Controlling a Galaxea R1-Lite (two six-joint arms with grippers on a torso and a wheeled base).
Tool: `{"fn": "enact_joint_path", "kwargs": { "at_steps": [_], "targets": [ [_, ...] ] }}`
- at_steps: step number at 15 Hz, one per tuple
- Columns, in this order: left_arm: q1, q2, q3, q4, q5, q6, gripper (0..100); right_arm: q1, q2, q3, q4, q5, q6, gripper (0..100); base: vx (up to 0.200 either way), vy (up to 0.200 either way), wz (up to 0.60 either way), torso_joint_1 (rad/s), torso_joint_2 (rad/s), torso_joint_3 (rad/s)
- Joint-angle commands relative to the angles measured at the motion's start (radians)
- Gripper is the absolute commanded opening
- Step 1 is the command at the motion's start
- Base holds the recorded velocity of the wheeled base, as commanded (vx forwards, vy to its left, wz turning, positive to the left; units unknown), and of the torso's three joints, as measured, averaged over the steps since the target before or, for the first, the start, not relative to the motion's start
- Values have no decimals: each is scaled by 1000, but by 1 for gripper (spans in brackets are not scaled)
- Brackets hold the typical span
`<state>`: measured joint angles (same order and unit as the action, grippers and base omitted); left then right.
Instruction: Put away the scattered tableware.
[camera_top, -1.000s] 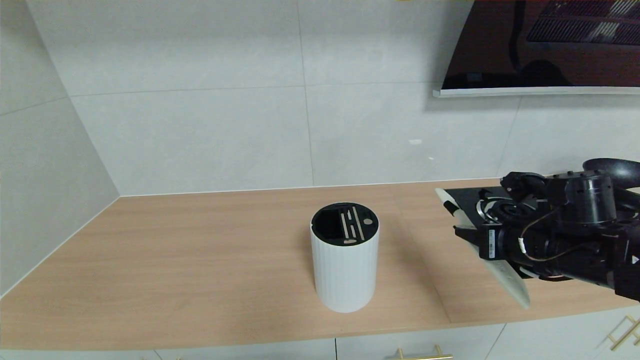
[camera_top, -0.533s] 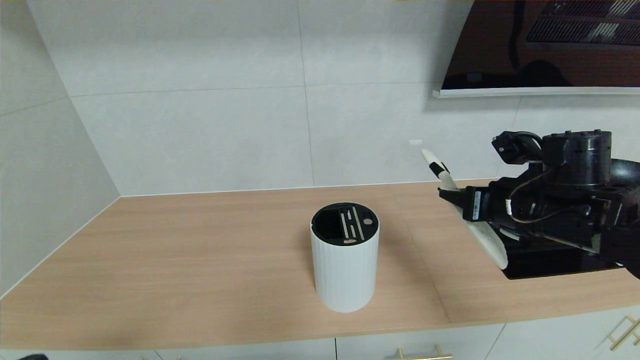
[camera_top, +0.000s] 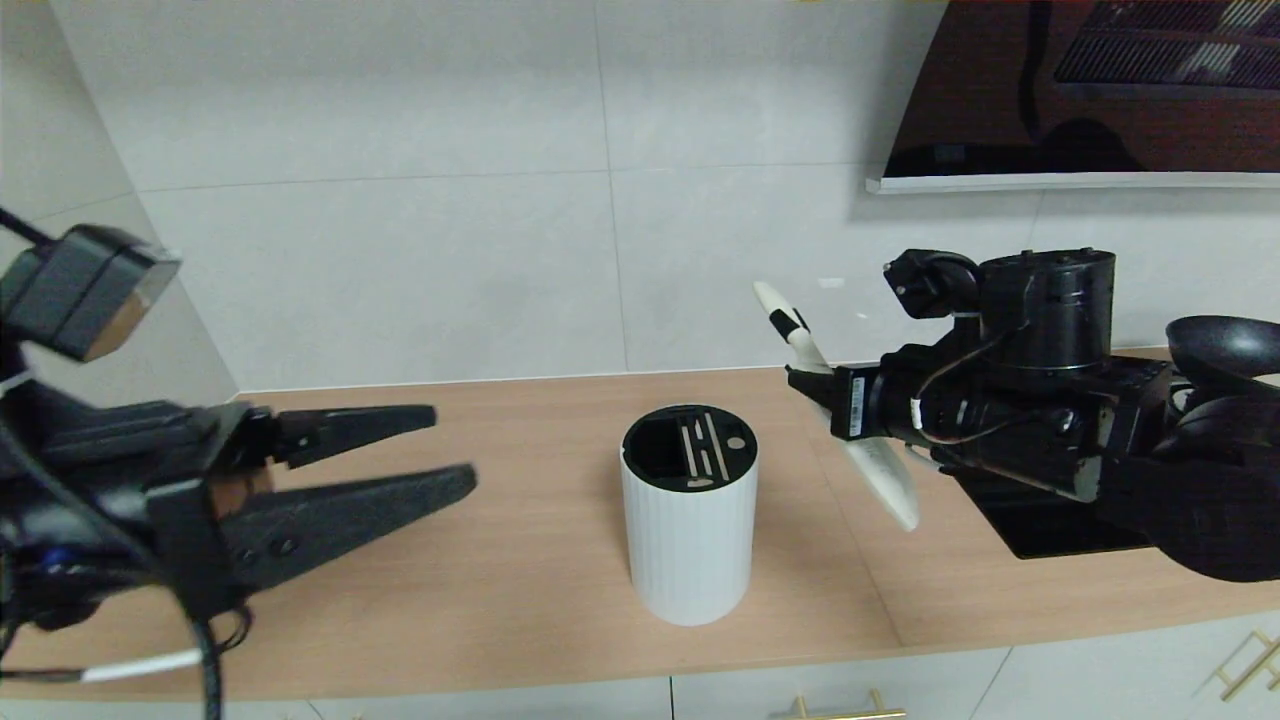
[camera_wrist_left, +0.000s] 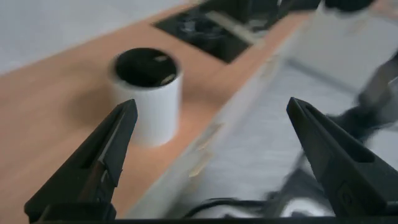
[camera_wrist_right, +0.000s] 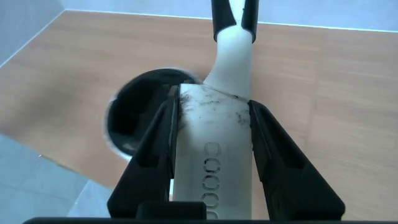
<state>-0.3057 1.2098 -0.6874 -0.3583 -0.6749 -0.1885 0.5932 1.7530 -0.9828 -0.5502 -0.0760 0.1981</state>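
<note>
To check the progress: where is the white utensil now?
Head view: the white utensil is held by the right gripper, in the air just right of the white holder.

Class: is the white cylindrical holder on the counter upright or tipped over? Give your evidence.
Upright: the holder stands on its base on the wooden counter, its slotted black top facing up.

The holder (camera_top: 689, 520) stands on the counter (camera_top: 480, 600) (utensil (camera_top: 880, 475) right, left tool (camera_top: 452, 447) left).

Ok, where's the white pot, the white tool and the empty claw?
white pot (camera_top: 688, 540): head view, its ribbed side.
white tool (camera_top: 888, 485): head view, its wide lower end.
left gripper (camera_top: 450, 447): head view, between its open fingertips.
</note>
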Motion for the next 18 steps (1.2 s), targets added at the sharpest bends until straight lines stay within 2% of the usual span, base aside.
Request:
{"fn": "enact_joint_path", "kwargs": {
  "at_steps": [1,3,4,6,7,8,10,13,14,18],
  "targets": [
    [-127,244,5,-225,66,-183,100,57,14,19,-47,-38,0,0,0,0,0,0,0,0],
    [-164,283,9,-384,153,-301,100,103,10,32,-79,-65,0,0,0,0,0,0,0,0],
    [-176,284,5,-398,164,-327,100,125,6,38,-82,-79,0,0,0,0,0,0,0,0],
    [-205,283,3,-398,169,-336,100,158,3,41,-86,-117,0,0,0,0,0,0,0,0],
    [-219,284,0,-398,172,-351,100,178,0,42,-106,-133,0,0,0,0,0,0,0,0],
    [-233,284,-9,-398,179,-387,100,197,0,50,-131,-134,1,0,0,0,0,0,0,0],
    [-259,289,-41,-393,216,-483,100,224,2,64,-168,-134,0,0,0,0,0,0,0,0],
    [-265,347,-98,-389,281,-585,100,255,8,64,-171,-134,4,0,0,0,0,0,0,0],
    [-265,384,-121,-380,325,-598,100,264,8,62,-172,-133,9,0,0,0,0,0,0,0],
    [-276,473,-156,-361,420,-600,100,286,16,65,-238,-131,11,0,0,0,0,0,0,0]
  ]
}}
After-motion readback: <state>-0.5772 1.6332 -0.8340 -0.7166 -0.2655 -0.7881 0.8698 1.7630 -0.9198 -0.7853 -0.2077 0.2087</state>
